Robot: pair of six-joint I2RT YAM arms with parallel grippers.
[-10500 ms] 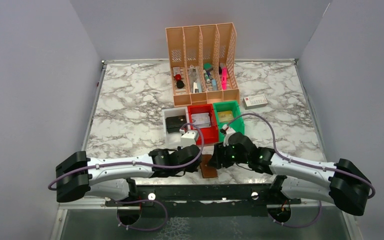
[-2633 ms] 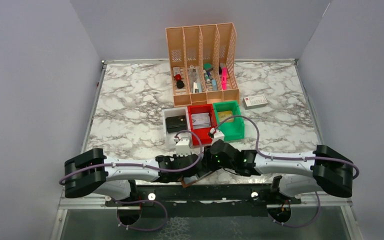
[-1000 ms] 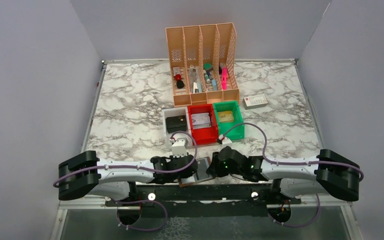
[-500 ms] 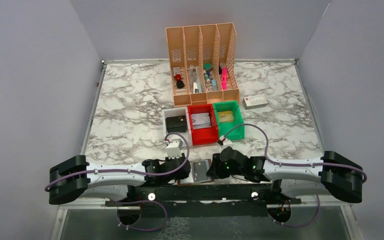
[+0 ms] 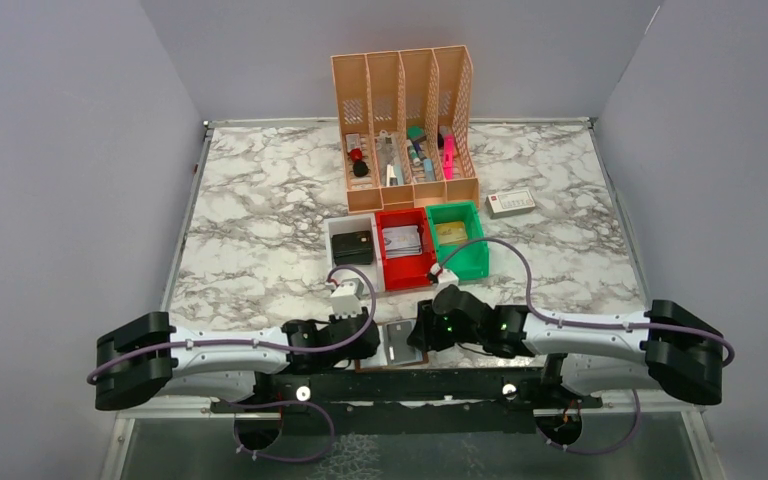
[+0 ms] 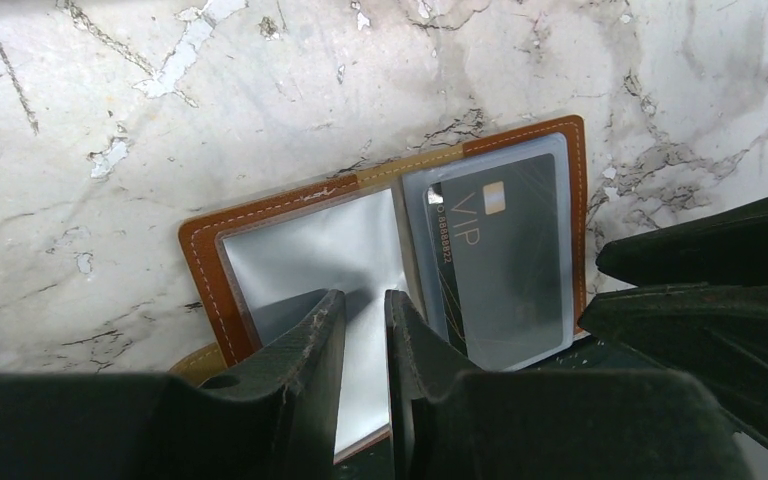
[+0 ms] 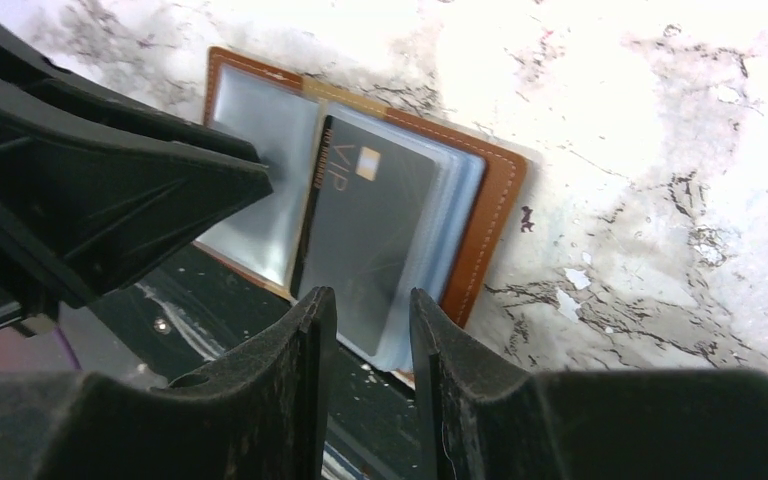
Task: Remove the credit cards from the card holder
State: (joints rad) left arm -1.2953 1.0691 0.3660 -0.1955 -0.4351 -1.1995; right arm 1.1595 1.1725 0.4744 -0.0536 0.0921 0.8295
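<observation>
A rack (image 5: 405, 80), three bins (image 5: 407, 272) and a white box (image 5: 511, 203) fill the upper centre of the overhead frame, well apart from the holder (image 5: 401, 343), which lies open at bottom centre between both arms. The left gripper (image 6: 363, 320) hangs over its clear left sleeve, and the right gripper (image 7: 372, 320) over the dark VIP card (image 6: 505, 260). Both are slightly parted, with no grip to be seen.

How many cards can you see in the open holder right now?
1: a dark VIP card in the holder's clear sleeve nearer the right gripper. The other sleeve looks empty; more may hide in sleeves beneath.
</observation>
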